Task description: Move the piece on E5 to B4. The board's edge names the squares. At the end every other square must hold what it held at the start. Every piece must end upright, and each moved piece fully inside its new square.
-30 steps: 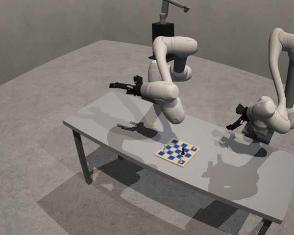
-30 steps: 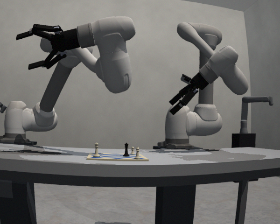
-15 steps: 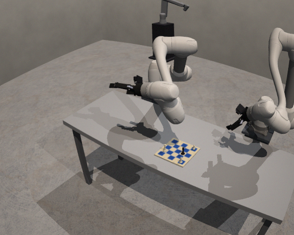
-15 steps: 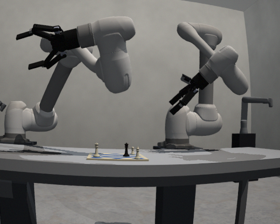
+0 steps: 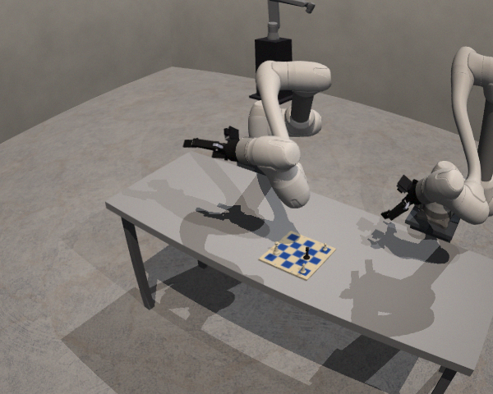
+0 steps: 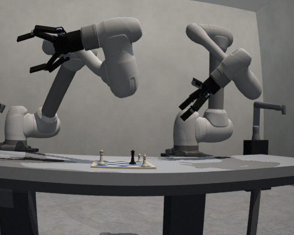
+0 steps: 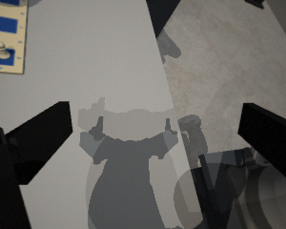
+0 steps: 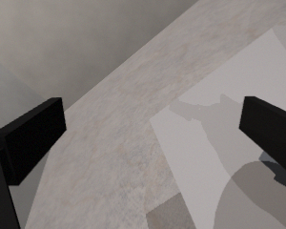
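Note:
The blue and cream five-by-five board (image 5: 262,259) (image 6: 92,167) (image 7: 22,67) lies flat; its edge labels are unreadable, so I cannot tell which corner is E5. A white pawn (image 5: 324,247) (image 6: 139,157) (image 7: 3,50) stands upright on one corner, and a white bishop-like piece (image 5: 302,268) (image 6: 144,160) on another. A black crowned piece (image 5: 306,253) (image 6: 132,157) and a taller white piece (image 5: 276,248) (image 6: 101,157) stand upright on other squares. My left gripper (image 6: 182,112) (image 7: 155,117) is open and empty, above the table beyond the pawn's side. My right gripper (image 6: 25,53) (image 8: 153,113) is open and empty, high up, pointing away.
Both arms reach over the grey table (image 5: 221,254) (image 6: 66,174), casting shadows. The right arm's wrist (image 5: 295,190) hangs high behind the board in the top view. The left arm's base plate (image 5: 429,226) stands at the table's back edge.

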Controlling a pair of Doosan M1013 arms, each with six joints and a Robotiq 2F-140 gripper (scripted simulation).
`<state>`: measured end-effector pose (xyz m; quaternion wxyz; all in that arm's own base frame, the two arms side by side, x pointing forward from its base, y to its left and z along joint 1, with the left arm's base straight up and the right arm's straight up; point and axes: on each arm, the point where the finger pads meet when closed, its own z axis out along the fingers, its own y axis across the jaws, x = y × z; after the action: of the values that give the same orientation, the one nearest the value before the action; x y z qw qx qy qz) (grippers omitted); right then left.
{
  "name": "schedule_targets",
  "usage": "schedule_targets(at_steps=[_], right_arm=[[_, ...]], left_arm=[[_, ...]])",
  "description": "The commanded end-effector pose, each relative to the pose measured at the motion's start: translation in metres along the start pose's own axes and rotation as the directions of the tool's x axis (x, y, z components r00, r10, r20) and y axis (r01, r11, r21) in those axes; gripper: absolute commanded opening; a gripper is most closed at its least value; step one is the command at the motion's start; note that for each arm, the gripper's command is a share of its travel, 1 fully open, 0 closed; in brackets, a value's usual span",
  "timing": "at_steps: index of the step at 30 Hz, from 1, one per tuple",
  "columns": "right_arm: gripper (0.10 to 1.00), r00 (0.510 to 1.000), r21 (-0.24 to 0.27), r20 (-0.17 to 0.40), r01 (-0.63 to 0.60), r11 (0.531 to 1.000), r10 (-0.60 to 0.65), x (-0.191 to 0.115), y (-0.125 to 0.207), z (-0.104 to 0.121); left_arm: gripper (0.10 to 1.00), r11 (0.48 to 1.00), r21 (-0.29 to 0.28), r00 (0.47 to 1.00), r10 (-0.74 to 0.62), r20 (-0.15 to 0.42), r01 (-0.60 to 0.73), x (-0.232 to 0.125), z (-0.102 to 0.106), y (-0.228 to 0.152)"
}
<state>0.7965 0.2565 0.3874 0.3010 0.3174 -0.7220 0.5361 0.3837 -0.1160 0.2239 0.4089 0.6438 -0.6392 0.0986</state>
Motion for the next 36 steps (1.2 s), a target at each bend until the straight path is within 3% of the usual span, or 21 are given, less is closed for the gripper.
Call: schedule_targets(at_steps=[1, 10, 20, 26, 33, 35, 36], right_arm=[[1.0, 1.0, 0.0, 0.001, -0.001, 1.0, 0.001, 0.001, -0.001, 0.0], [1.0, 1.0, 0.0, 0.001, -0.001, 1.0, 0.001, 0.001, -0.001, 0.0], [1.0, 1.0, 0.0, 0.001, -0.001, 1.0, 0.001, 0.001, -0.001, 0.0], [1.0, 1.0, 0.0, 0.001, -0.001, 1.0, 0.001, 0.001, -0.001, 0.0], [1.0, 1.0, 0.0, 0.001, -0.001, 1.0, 0.001, 0.001, -0.001, 0.0], [1.0, 1.0, 0.0, 0.001, -0.001, 1.0, 0.001, 0.001, -0.001, 0.0], [1.0, 1.0, 0.0, 0.001, -0.001, 1.0, 0.001, 0.001, -0.001, 0.0]], left_arm=[[1.0, 1.0, 0.003, 1.0, -0.021, 0.002, 0.021, -0.004, -0.002, 0.0], [1.0, 0.988, 0.029, 0.989, -0.151, -0.004, 0.151, -0.032, -0.019, 0.0], [1.0, 0.937, 0.064, 0.939, -0.343, -0.024, 0.344, -0.074, -0.044, 0.005], [1.0, 0.847, 0.088, 0.852, -0.521, -0.056, 0.524, -0.116, -0.065, 0.015], [1.0, 0.666, 0.1, 0.673, -0.731, -0.112, 0.739, -0.174, -0.091, 0.037], [1.0, 0.666, 0.1, 0.673, -0.731, -0.112, 0.739, -0.174, -0.091, 0.037], [1.0, 0.633, 0.099, 0.64, -0.758, -0.122, 0.768, -0.183, -0.094, 0.041]])
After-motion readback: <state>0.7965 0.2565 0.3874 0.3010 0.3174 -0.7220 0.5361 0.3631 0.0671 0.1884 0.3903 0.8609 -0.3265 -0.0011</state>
